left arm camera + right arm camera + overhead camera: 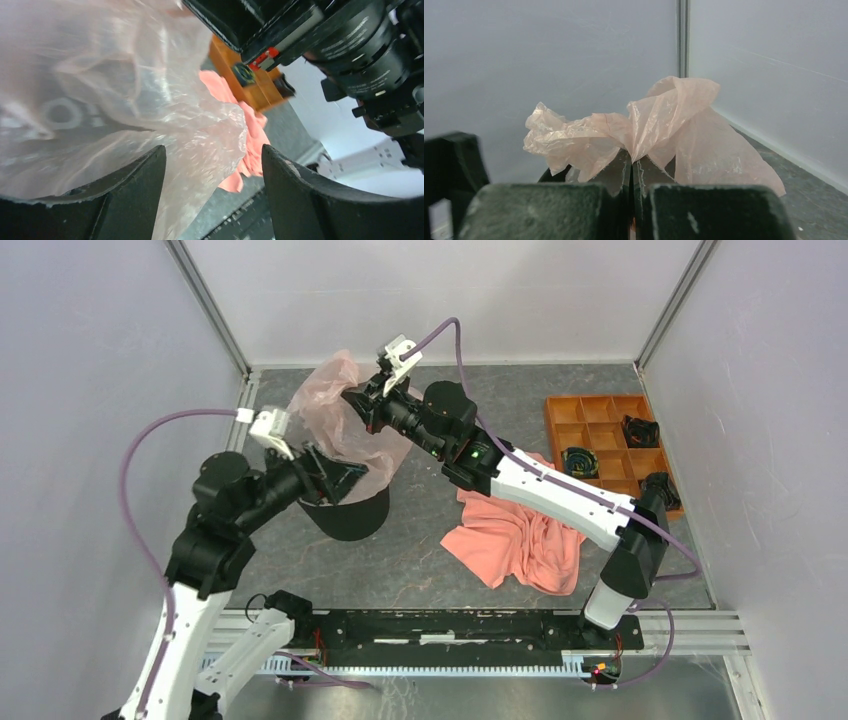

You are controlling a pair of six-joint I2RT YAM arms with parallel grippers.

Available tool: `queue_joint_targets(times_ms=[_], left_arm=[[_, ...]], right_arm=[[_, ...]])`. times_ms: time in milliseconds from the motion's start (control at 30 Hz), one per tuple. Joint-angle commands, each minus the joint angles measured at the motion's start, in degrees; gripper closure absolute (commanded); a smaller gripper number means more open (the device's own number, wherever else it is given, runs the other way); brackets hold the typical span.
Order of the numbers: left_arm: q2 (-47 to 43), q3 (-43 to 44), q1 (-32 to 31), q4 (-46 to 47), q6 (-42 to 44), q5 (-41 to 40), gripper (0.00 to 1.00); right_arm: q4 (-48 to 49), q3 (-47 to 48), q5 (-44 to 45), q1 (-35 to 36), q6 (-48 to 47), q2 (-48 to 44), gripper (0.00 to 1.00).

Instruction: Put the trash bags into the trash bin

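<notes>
A coral cloth (515, 540) lies crumpled right of the tabletop's (420, 560) middle. Left of it stands the black trash bin (350, 520), with the left jaws released at its rim. The pink trash bag (330, 410) drapes over the bin's far side, toward the far-left corner, and the right jaws are clenched on its top. An orange tray (565, 412) sits by the far-right corner.

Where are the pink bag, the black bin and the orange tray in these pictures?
pink bag (325, 400), overhead view, its crumpled upper part.
black bin (352, 520), overhead view, its near side wall.
orange tray (572, 412), overhead view, a bare corner compartment.
</notes>
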Motion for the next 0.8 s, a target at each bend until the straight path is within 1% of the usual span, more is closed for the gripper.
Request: queue_joint_targets(times_ms=[0, 67, 100, 133, 167, 233, 300, 367, 433, 567, 700, 767], left_arm=[[4.2, -4.2, 0.0, 12.3, -7.2, 11.6, 0.25], [6.9, -4.2, 0.0, 10.4, -7.9, 3.5, 0.25], [8.3, -3.8, 0.0, 8.8, -8.0, -3.1, 0.26], [9.8, -3.5, 0.0, 7.2, -8.2, -6.5, 0.26], [11.2, -3.5, 0.0, 6.2, -8.3, -12.7, 0.27], [14.0, -3.6, 0.0, 4.5, -7.9, -21.9, 0.28], [16.8, -4.0, 0.1, 3.0, -7.4, -27.6, 0.3], [19.0, -4.8, 0.2, 2.6, -7.0, -29.4, 0.31], [20.0, -6.2, 0.2, 2.5, -6.7, -31.2, 0.33], [18.0, -10.4, 0.2, 2.8, -6.7, -34.2, 0.34], [13.3, -13.8, 0.2, 3.4, -6.0, -31.5, 0.34], [10.6, -14.4, 0.2, 3.3, -4.6, -28.5, 0.3]], right_arm=[[3.5, 2.2, -1.7, -0.1, 5.2, 0.1, 0.99], [3.6, 1.5, -2.5, 0.0, 6.0, -0.6, 0.99], [3.7, 0.7, -2.5, 0.0, 6.3, -1.3, 1.0], [3.9, 0.0, -2.5, 0.0, 6.4, -2.0, 0.99], [4.0, -0.9, -2.5, 0.0, 6.4, -2.6, 0.99], [3.9, -2.7, -2.4, 0.0, 6.3, -3.8, 0.99], [3.8, -3.8, -2.4, 0.0, 6.2, -4.6, 0.99], [3.2, -3.8, -2.5, 0.0, 6.0, -4.3, 0.99], [2.6, -3.2, -4.8, 0.0, 5.7, -3.0, 0.99], [0.5, -1.3, -9.1, 0.1, 4.0, 0.9, 0.99], [-4.6, 2.2, -13.0, 0.0, 0.7, 4.9, 0.99], [-7.4, 3.2, -13.4, 0.0, -1.5, 5.8, 0.99]])
